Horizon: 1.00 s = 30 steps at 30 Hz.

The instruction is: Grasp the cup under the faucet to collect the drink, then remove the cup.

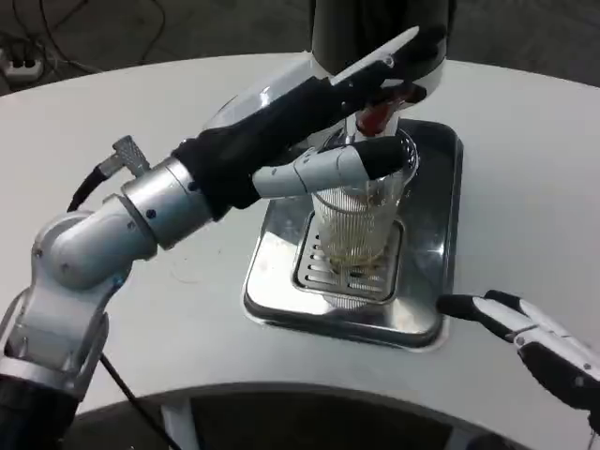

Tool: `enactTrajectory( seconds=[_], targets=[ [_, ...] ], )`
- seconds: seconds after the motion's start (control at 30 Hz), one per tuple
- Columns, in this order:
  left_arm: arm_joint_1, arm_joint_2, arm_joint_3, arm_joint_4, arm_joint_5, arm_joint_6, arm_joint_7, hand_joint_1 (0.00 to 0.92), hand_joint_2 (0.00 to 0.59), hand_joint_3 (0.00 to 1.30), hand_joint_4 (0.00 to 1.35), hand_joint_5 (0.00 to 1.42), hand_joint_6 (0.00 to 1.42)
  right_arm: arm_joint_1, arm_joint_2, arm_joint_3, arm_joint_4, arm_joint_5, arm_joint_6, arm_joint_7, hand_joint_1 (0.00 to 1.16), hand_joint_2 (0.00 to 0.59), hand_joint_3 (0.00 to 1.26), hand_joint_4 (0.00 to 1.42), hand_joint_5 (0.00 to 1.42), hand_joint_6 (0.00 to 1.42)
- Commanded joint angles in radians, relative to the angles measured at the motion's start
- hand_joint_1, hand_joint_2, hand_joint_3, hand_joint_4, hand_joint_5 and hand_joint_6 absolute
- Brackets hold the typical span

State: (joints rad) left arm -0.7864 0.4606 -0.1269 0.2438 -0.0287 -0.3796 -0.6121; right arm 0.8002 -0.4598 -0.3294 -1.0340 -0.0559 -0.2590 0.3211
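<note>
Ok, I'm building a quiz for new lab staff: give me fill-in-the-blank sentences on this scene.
1. The left hand is above the ribbed clear ____.
2. The cup stands on a metal ____ under the faucet.
3. The tray sits on a ____ table.
4. The right hand hovers near the tray holding ____.

Missing words: cup; tray; white; nothing

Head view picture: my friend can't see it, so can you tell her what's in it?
A robot's left hand reaches over a clear ribbed cup standing on the grate of a shiny metal drip tray, under a dark drink machine's faucet. A little yellowish drink sits in the cup's bottom. The right hand waits above the white table nearby.
</note>
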Motion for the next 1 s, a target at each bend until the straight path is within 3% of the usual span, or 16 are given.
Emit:
enactTrajectory(
  seconds=[0.03,0.07,0.17,0.27,0.57,0.77,1.0],
  targets=[
    [0.027,0.045,-0.045,0.023,0.061,-0.025,-0.065,0.000,0.064,0.00,0.00,0.15,0.11,-0.030,0.014,0.053,-0.013,-0.011,0.045,-0.003,0.50,0.460,0.12,0.08,0.01,0.00],
    [0.024,0.054,-0.052,0.026,0.080,-0.039,-0.061,0.000,0.065,0.00,0.00,0.15,0.11,-0.039,0.018,0.068,-0.013,-0.013,0.057,-0.004,0.50,0.457,0.12,0.08,0.01,0.00],
    [0.019,0.070,-0.062,0.028,0.120,-0.075,-0.046,0.000,0.065,0.00,0.00,0.15,0.11,-0.121,0.051,0.170,-0.013,-0.051,0.140,-0.011,0.52,0.434,0.11,0.08,0.01,0.00],
    [0.023,0.074,-0.061,0.023,0.135,-0.090,-0.037,0.000,0.062,0.00,0.00,0.15,0.11,-0.180,0.082,0.230,-0.013,-0.085,0.206,-0.012,0.58,0.409,0.10,0.08,0.03,0.01],
    [0.024,0.081,-0.045,0.035,0.125,-0.096,-0.021,0.000,0.030,0.00,0.00,0.14,0.10,-0.284,0.155,0.342,-0.013,-0.174,0.367,-0.014,0.75,0.311,0.08,0.08,0.05,0.08],
    [0.024,0.084,-0.044,0.032,0.131,-0.097,-0.016,0.000,0.025,0.00,0.00,0.14,0.10,-0.342,0.187,0.412,0.053,-0.232,0.387,-0.043,0.78,0.267,0.08,0.08,0.05,0.10],
    [0.032,0.088,-0.038,0.026,0.141,-0.095,-0.002,0.000,0.028,0.00,0.00,0.14,0.09,-0.422,0.237,0.447,0.183,-0.243,0.376,-0.095,0.79,0.229,0.07,0.08,0.05,0.09]
  ],
)
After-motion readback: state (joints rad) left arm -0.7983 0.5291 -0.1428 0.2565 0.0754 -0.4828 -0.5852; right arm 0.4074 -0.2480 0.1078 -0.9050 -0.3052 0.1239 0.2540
